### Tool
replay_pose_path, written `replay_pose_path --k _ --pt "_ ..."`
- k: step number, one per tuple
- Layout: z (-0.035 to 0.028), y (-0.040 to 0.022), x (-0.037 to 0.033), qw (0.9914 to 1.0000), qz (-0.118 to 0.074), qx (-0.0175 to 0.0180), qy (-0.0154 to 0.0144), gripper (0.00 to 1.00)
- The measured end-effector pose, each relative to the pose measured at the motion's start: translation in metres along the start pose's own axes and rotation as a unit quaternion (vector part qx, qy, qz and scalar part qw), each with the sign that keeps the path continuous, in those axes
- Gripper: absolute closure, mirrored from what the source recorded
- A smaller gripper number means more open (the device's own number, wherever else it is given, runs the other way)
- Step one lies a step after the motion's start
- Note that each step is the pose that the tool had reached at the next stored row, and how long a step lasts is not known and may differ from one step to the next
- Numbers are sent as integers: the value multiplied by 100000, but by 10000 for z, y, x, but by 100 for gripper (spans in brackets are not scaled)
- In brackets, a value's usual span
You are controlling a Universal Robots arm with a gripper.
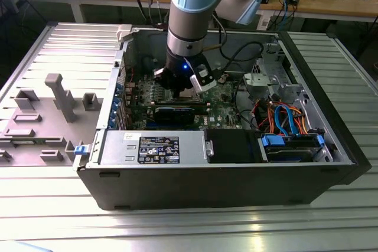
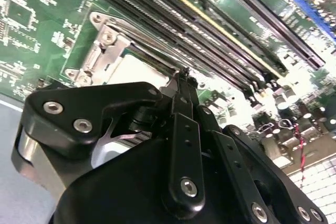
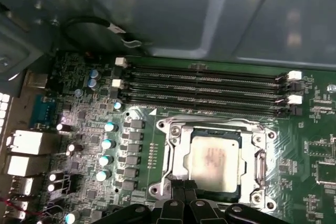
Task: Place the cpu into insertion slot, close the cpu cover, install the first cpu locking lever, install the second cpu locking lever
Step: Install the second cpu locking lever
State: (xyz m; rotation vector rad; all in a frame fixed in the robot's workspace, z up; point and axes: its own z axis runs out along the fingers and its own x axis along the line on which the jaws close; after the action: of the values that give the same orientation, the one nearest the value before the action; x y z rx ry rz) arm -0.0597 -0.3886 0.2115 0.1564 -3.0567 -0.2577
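Green board (image 3: 84,129), cpu (image 3: 214,162) under cover (image 3: 178,153) — end effector (image 3: 182,195) closed

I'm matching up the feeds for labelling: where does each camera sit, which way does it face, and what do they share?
Exterior view: off the arm, above, looking down into the open computer case; the arm and gripper show.
First wrist view: on the arm, looking down at the cpu under the closed cpu cover; gripper at the edge.
Second wrist view: on the arm, low along the gripper toward the cover.
Both wrist views share cover and memory slots.
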Motion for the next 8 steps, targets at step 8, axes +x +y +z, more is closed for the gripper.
replay_pose_path --k 8 --pt "-14 22 -276 99976 358 -203 2150 89"
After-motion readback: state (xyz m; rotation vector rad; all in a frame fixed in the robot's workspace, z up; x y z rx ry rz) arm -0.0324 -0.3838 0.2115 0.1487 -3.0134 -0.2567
